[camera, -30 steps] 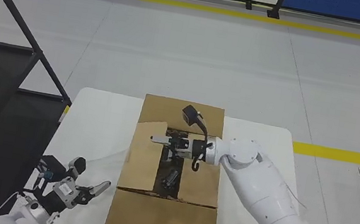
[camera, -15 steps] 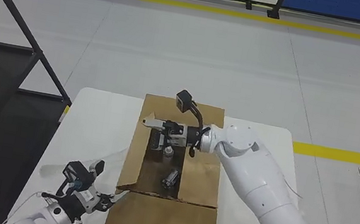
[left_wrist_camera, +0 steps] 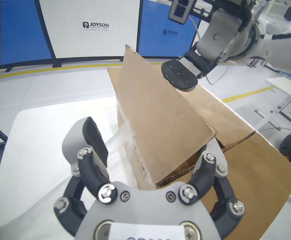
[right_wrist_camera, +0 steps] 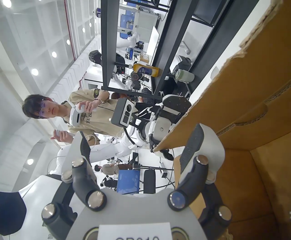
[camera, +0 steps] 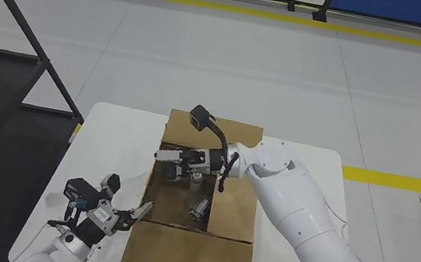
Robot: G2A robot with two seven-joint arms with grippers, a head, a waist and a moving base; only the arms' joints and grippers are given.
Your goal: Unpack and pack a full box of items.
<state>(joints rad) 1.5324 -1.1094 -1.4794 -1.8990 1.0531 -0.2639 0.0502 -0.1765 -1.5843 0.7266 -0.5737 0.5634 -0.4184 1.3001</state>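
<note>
Two items lie in the open box (camera: pixel 234 212): pale item (camera: pixel 195 180), dark item (camera: pixel 199 207). Unpacking looks hardly begun. Right gripper (right_wrist_camera: pixel 138 141) and left gripper (left_wrist_camera: pixel 152 145) both gape wide, with the side flap (left_wrist_camera: pixel 159 113) between each pair of jaws.

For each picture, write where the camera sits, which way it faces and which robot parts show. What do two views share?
Top view: above the table, looking down on the box; left gripper and right gripper show.
Left wrist view: on that wrist, facing the box's raised flap; open left gripper shows.
Right wrist view: on that wrist, facing the room past that flap; open right gripper shows.
Both wrist views share the flap.
</note>
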